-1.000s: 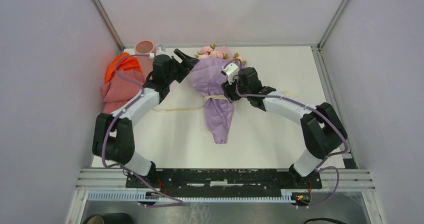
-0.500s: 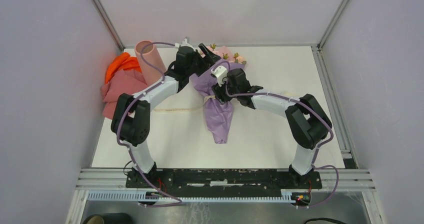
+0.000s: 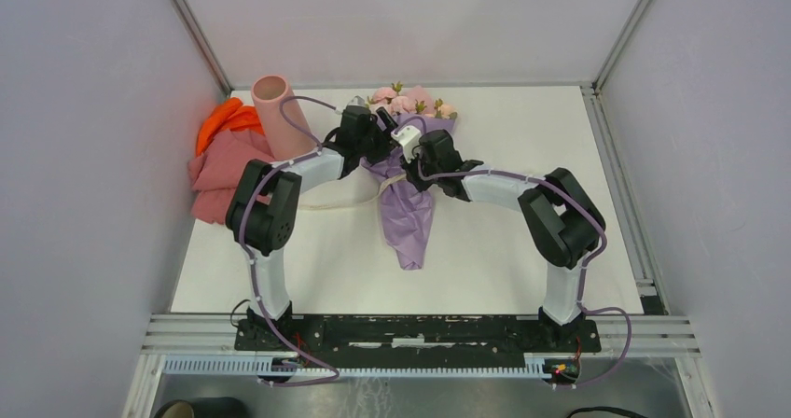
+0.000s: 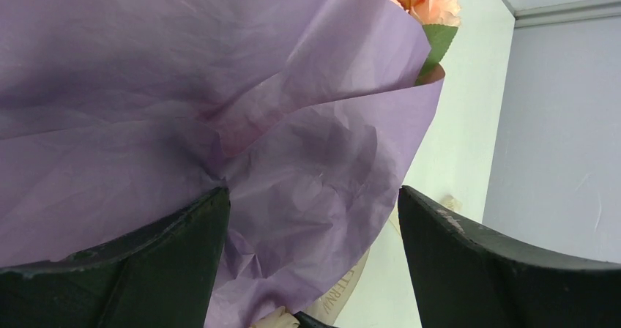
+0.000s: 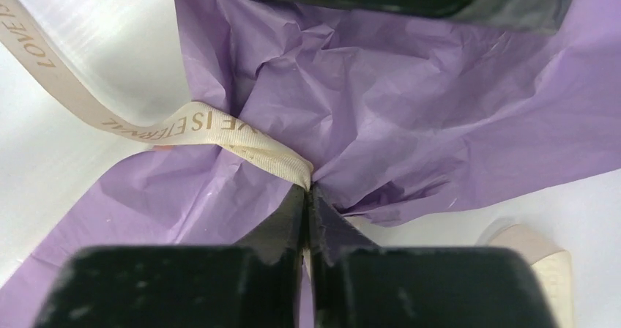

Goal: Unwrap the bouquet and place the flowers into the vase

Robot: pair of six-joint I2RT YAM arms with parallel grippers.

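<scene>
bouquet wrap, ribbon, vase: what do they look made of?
Lilac wrap: thin paper, tissue-like and matte; it holds fine sharp creases and crumples.
Cream ribbon: woven fabric, likely grosgrain; ribbed texture, printed lettering, drapes softly.
Pink vase: rigid cylinder with a matte finish and no glare; ceramic or plastic, can't tell from here.

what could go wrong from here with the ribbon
The right gripper is shut on the ribbon right at the purple paper; pulling may tear paper or drag the whole bouquet.
The left gripper straddles the paper open, so nothing anchors it.
The vase sits close beside the left arm; a swing could topple it.
</scene>
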